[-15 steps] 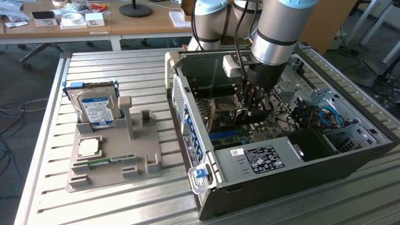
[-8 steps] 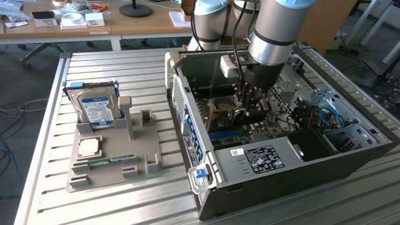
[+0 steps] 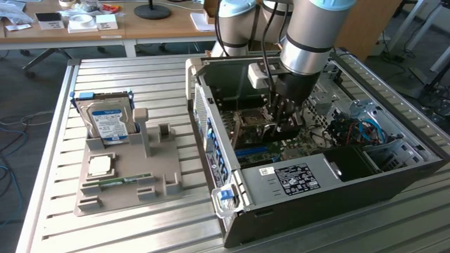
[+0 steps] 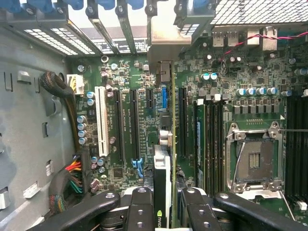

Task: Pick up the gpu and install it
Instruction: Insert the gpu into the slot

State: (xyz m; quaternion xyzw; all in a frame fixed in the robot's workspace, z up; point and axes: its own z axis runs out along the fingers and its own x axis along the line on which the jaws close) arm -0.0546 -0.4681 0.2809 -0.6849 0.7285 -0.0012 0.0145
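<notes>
My gripper (image 3: 285,122) reaches down into the open computer case (image 3: 330,211), over the green motherboard (image 4: 231,77). It is shut on the gpu (image 4: 163,173), which appears edge-on in the wrist view as a thin dark card with a green logo, clamped between the two black fingers (image 4: 140,208). The card stands upright over the motherboard, in line with a long black expansion slot (image 4: 182,120). Its silver end bracket (image 4: 161,45) sits up against the rear slot openings of the case. Whether the card's edge is seated in the slot I cannot tell.
A grey holder (image 3: 126,176) on the slatted table at the exterior view's left carries a silver hard drive (image 3: 107,124), a square chip (image 3: 100,166) and a green RAM stick (image 3: 116,182). Inside the case are an empty CPU socket (image 4: 252,163) and cable bundles (image 4: 72,180).
</notes>
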